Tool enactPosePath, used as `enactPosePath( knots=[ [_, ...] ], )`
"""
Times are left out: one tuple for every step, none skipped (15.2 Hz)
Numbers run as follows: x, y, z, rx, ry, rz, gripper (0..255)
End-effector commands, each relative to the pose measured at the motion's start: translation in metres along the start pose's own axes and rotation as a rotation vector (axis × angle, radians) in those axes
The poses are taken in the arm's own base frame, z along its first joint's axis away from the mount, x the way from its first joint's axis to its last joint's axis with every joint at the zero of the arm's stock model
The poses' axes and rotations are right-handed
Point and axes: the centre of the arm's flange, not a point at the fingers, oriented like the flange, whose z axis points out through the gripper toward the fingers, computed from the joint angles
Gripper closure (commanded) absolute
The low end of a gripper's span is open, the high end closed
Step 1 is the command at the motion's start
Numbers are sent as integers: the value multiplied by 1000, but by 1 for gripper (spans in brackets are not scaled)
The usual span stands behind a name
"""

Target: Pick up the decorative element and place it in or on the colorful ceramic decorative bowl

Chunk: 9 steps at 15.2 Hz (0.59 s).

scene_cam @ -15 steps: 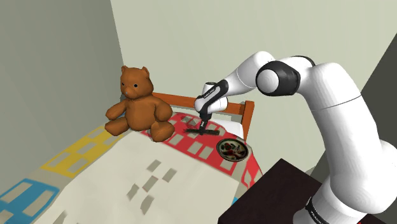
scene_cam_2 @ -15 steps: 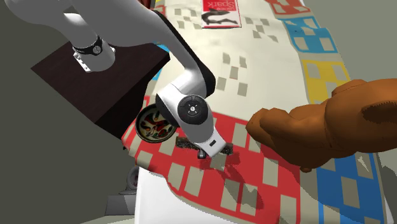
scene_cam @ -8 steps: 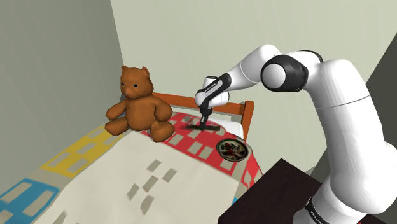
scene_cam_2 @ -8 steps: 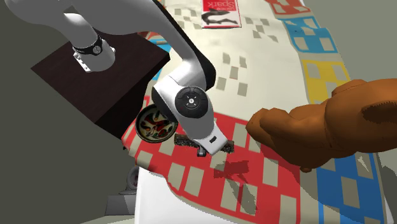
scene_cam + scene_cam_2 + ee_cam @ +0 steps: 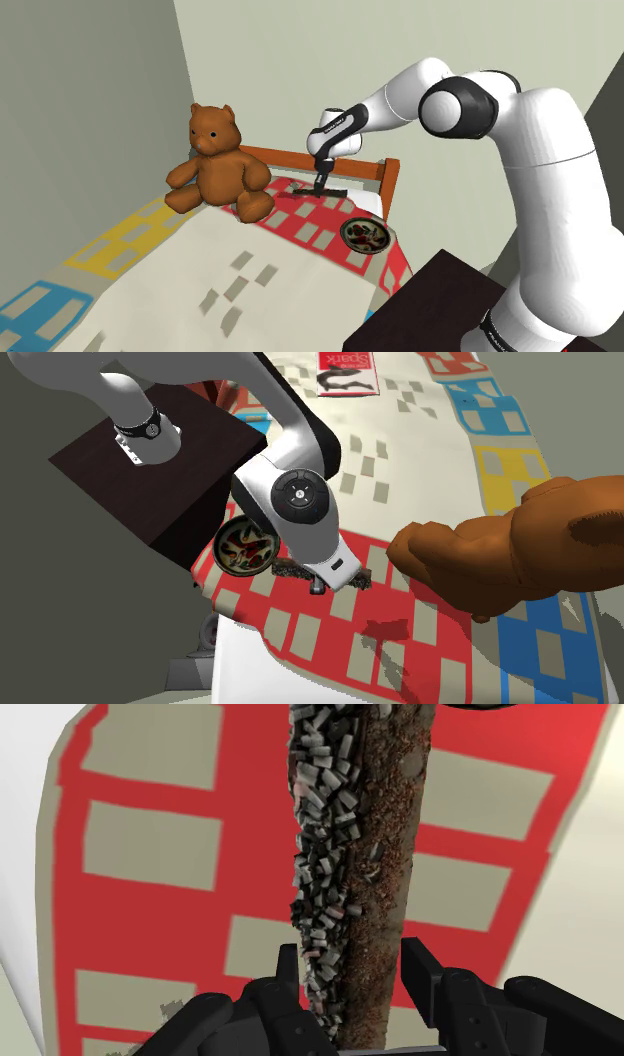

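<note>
The decorative element [image 5: 352, 854] is a long dark strip, brown and grainy on one side, with small grey blocks on the other. My gripper [image 5: 350, 986] is shut on it, its fingers [image 5: 289, 979] clasping it from both sides. In the shoulder view the gripper [image 5: 319, 186] holds the element [image 5: 335, 191] level in the air above the red end of the quilt, in front of the headboard. The colourful patterned bowl [image 5: 364, 236] lies on the quilt near the bed's edge, below the gripper and toward the stand. In the second exterior view the element [image 5: 291, 568] hangs just beside the bowl [image 5: 243, 546].
A big brown teddy bear [image 5: 215, 165] sits on the bed at the shoulder view's left of the gripper. A wooden headboard [image 5: 372, 171] stands just behind it. The dark stand [image 5: 440, 310] is close to the bowl. A magazine [image 5: 348, 372] lies far down the bed.
The gripper has risen with the decorative element, from just above the quilt to a little higher. Its shadow on the red patches has drawn away from it.
</note>
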Motion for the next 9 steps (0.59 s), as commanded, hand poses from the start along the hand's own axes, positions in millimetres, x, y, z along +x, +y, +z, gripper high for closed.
enactPosePath(
  knots=[
    [-11,-5,-5,0,0,0,255],
    [-23,-10,-7,0,0,0,255],
    [-35,-15,-8,0,0,0,255],
    [-47,-20,-10,0,0,0,255],
    [-59,-26,-12,0,0,0,255],
    [-71,-31,-13,0,0,0,255],
    [-83,-36,-15,0,0,0,255],
    [-95,-41,-17,0,0,0,255],
    [-107,-47,-18,0,0,0,255]
  ],
)
